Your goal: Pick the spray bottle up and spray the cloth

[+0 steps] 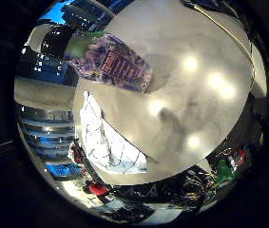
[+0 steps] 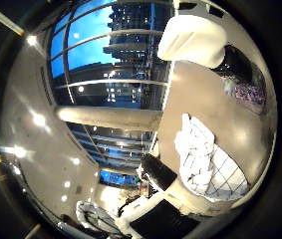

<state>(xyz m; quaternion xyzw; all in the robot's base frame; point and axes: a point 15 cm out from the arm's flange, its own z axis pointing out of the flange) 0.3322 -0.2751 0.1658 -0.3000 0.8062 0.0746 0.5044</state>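
The spray bottle (image 1: 110, 64) stands on the round glossy table (image 1: 205, 114). It has a purple label, a black collar and a white spray head (image 2: 193, 37). The cloth (image 1: 103, 140), white with a thin grid pattern, lies crumpled at the table's edge, a short way from the bottle's base. My hand (image 2: 153, 191) shows only as a white and black part reaching in beside the cloth's end of the table. It is apart from both the bottle and the cloth. It is open, with nothing held.
Bright lamp reflections dot the tabletop, which is bare past the bottle and cloth. Tall windows (image 2: 110, 74) with a blue evening city view stand behind the table. Cluttered red and green items (image 1: 229, 166) lie below the table's far rim.
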